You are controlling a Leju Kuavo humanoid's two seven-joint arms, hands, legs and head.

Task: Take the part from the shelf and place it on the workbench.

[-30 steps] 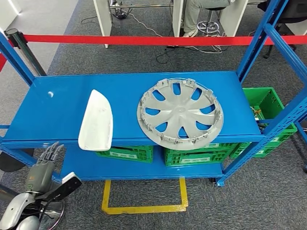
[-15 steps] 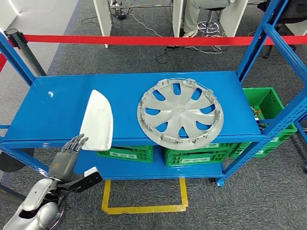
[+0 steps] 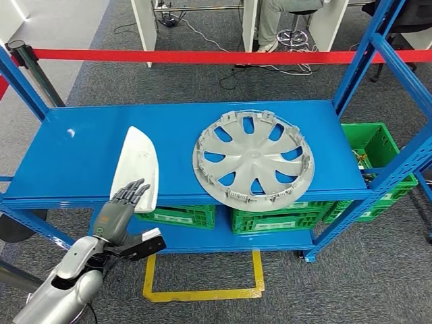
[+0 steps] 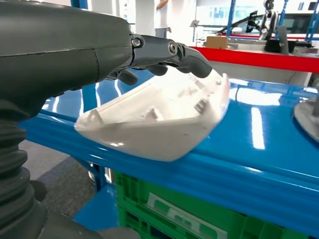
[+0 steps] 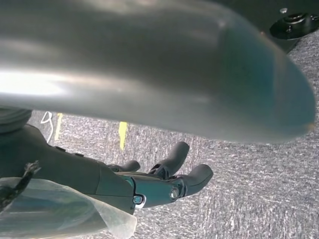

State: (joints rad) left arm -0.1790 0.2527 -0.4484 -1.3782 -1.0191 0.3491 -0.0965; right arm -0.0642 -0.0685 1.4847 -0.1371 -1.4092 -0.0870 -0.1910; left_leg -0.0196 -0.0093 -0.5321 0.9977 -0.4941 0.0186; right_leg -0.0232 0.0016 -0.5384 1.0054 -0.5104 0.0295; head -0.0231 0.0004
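Left hand [image 3: 121, 210]: fingers [image 4: 184, 52] spread apart over the near end of the white part, holding nothing; contact cannot be told.
Right hand [image 5: 150, 181]: hangs above grey carpet, fingers loosely apart, holding nothing.
White part [image 3: 136, 169]: lies on the blue shelf [image 3: 76, 162], left of the hubcap, its near end jutting past the shelf's front edge.
Hubcap [image 3: 254, 158]: flat on the shelf, well apart from the part.
Green crates [image 3: 264, 217]: under the shelf, below the hubcap.

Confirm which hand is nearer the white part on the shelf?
Left. The left hand is at the near edge of the white part, fingers reaching over it. The right hand hangs over the grey floor, away from the shelf.
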